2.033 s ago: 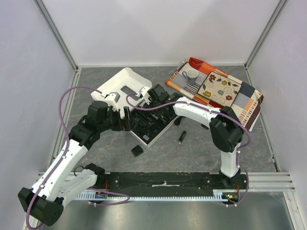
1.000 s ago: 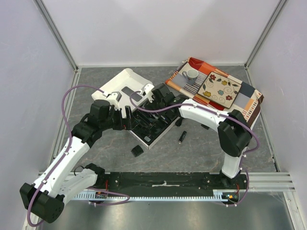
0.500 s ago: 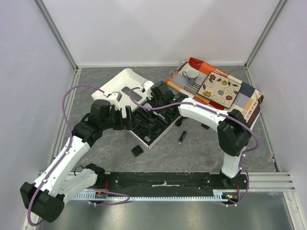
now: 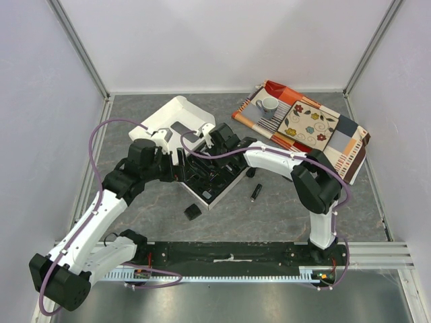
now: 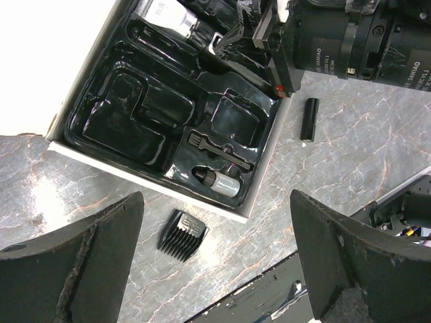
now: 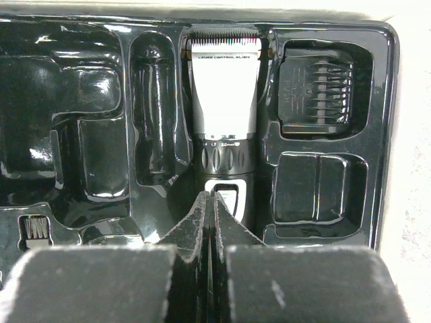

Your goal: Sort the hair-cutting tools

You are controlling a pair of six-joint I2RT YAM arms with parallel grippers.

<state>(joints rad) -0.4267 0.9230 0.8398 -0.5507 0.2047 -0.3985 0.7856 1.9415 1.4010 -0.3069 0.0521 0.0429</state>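
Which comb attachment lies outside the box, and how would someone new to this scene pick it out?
Find the open white box with the black moulded tray at the middle of the grey table. Just off its near corner, toward the table's near edge, lies a small black comb attachment. It is a toothed wedge, unlike the smooth black cylinder lying to its right.

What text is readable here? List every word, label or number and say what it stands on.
"LEVER CONTROL", then a blurred word: silver head of the clipper.
"2.0mm", as far as it reads: the clipper's dial ring.
"DAMIAO": label on the right arm's wrist motor.
Embossed mark on the loose comb attachment: too small to read.
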